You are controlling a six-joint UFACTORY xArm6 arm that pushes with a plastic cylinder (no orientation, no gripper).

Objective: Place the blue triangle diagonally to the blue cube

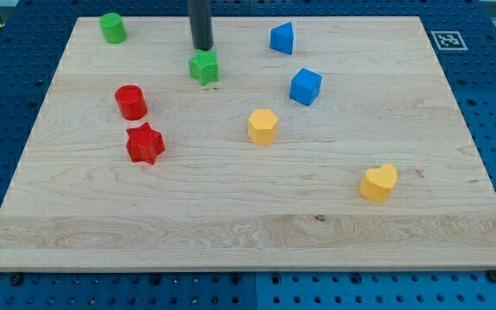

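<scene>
The blue triangle point(282, 38) stands near the view's top, right of centre. The blue cube point(305, 86) sits just below it and slightly to the right, a small gap apart. My tip point(201, 47) comes down from the view's top, well left of both blue blocks. It stands just above a green star-shaped block point(203, 67), very close to it or touching it.
A green cylinder point(112, 27) is at the top left. A red cylinder point(131, 102) and a red star point(145, 143) are at the left. A yellow hexagonal block point(263, 126) is central; a yellow heart point(379, 182) is at the right. The wooden board point(248, 232) lies on a blue perforated table.
</scene>
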